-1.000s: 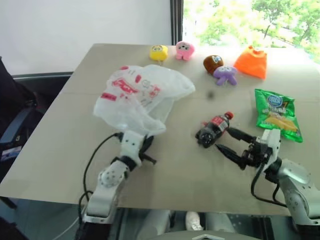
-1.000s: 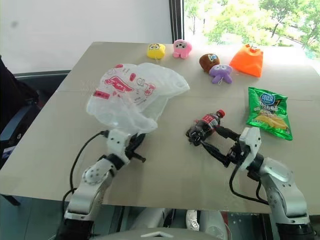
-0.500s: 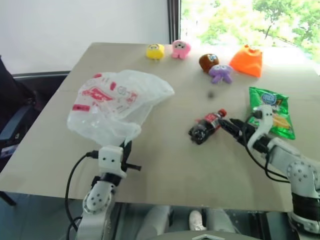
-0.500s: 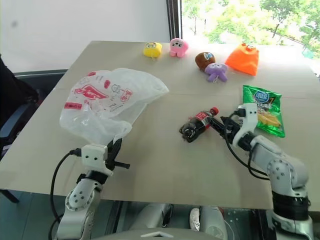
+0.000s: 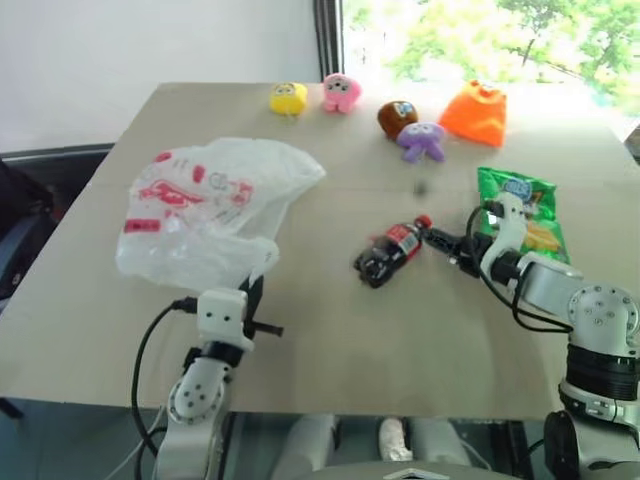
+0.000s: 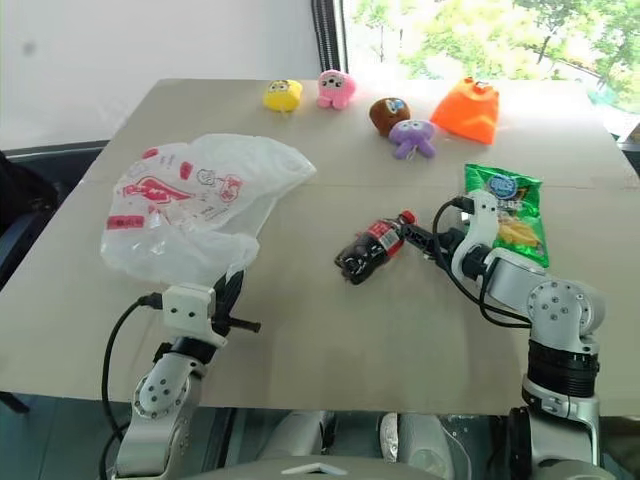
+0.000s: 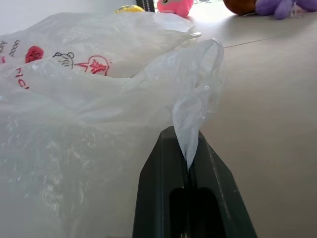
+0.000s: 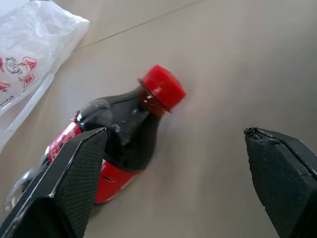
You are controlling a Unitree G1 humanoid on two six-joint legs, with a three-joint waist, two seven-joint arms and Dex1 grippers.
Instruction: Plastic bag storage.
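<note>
My left gripper: fingers pressed together on a twisted strip of the plastic bag, pinching its near edge just above the table.
The plastic bag: translucent white film with red printed marks, puffed up and lying on the left part of the table; it spreads away from my left gripper toward the far side, and its near corner is gathered between my fingers.
My right gripper: fingers spread wide, holding nothing, pointed at the cap end of the cola bottle; one finger sits beside the bottle's shoulder, and I cannot tell whether it touches.
Cola bottle: small, dark, red cap and red label, lying on its side near the table's middle, cap toward my right gripper, well apart from the bag.
Green chips packet: flat on the table just beyond my right wrist.
Far edge: yellow toy, pink toy, brown toy, purple toy, orange toy, in a loose row.
</note>
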